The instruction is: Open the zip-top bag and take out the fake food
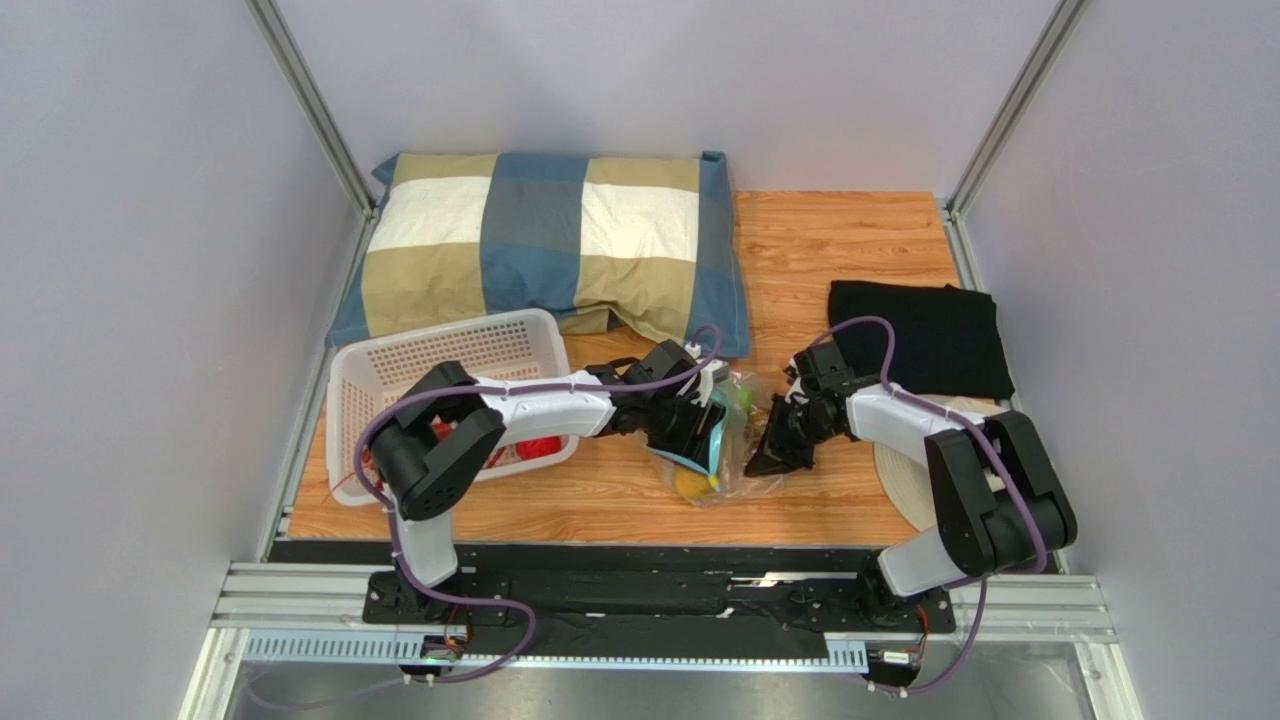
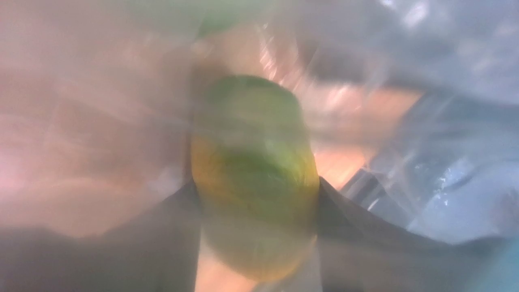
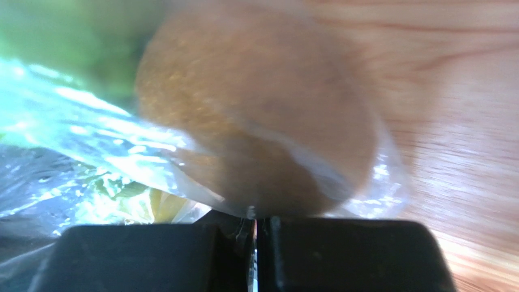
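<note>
Our left gripper (image 1: 700, 438) is inside the bag (image 1: 736, 458). Its dark fingers (image 2: 152, 243) press on both flanks of a yellow-green piece (image 2: 253, 176), which is blurred by the plastic over the lens. Our right gripper (image 3: 256, 228) has its jaws pressed together on a fold of the bag's film. A round brown piece (image 3: 256, 115) sits in the bag just beyond those fingertips, with something green behind it.

From above, we see the bag lying crumpled between our two grippers, the left at its left side and the right at its right edge. A green piece (image 1: 736, 398) shows at its far end.

The bag rests on a wooden table (image 1: 842, 240). A white basket (image 1: 376, 375) on the left holds red food (image 1: 537, 447). A checked pillow (image 1: 541, 248) lies at the back and a black cloth (image 1: 917, 338) at the right. A pale round mat (image 1: 897, 488) lies under our right arm. Grey walls close in three sides.

Both our arms fold at the elbow and reach inward, with the wrists angled down toward the bag.
</note>
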Robot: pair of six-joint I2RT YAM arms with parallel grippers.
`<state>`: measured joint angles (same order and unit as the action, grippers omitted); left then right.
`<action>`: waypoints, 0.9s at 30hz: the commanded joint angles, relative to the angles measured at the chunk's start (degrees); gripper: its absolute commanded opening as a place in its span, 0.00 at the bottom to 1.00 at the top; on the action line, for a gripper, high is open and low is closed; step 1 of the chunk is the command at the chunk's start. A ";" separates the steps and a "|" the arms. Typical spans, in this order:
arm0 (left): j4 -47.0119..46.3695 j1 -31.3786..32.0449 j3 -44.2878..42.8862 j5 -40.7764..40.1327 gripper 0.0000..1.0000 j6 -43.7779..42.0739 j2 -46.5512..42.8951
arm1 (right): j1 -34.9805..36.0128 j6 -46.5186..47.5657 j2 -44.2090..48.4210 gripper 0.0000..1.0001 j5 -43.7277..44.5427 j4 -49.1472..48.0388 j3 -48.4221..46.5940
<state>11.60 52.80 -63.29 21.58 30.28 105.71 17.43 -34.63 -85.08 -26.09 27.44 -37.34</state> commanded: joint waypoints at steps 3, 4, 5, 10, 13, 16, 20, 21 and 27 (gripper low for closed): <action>14.94 0.03 -0.78 -5.15 0.00 -3.74 -11.64 | -3.10 2.02 2.20 0.00 9.20 2.35 1.39; 15.90 0.03 -0.87 -5.24 0.00 -4.00 -12.97 | -3.63 2.20 2.37 0.00 9.65 2.53 1.66; 17.57 0.03 -0.96 -5.41 0.00 -3.92 -16.12 | -3.89 2.46 2.55 0.00 9.82 2.36 2.36; 24.42 -0.06 -2.36 -6.98 0.00 -5.23 -23.88 | -5.30 2.38 2.72 0.00 10.18 1.65 4.12; 33.73 -0.59 -4.82 -10.93 0.00 -4.19 -27.48 | -5.48 2.81 2.81 0.00 10.00 1.47 4.38; 42.26 -2.08 -5.27 -15.41 0.00 0.73 -32.48 | -5.56 3.87 3.07 0.00 9.65 1.65 4.12; 51.74 -4.36 -5.71 -26.30 0.00 7.14 -42.49 | -5.22 6.59 5.44 0.00 7.63 5.49 1.75; 52.90 -6.80 -5.71 -29.55 0.00 8.90 -43.82 | -5.13 7.12 7.71 0.00 7.89 6.56 0.09; 53.81 -27.33 -0.71 -27.24 0.00 9.63 -47.09 | -3.72 7.39 14.23 0.14 7.89 17.19 -7.82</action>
<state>62.50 37.82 -66.87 -5.19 37.87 58.26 12.73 -28.99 -75.37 -20.01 37.43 -38.24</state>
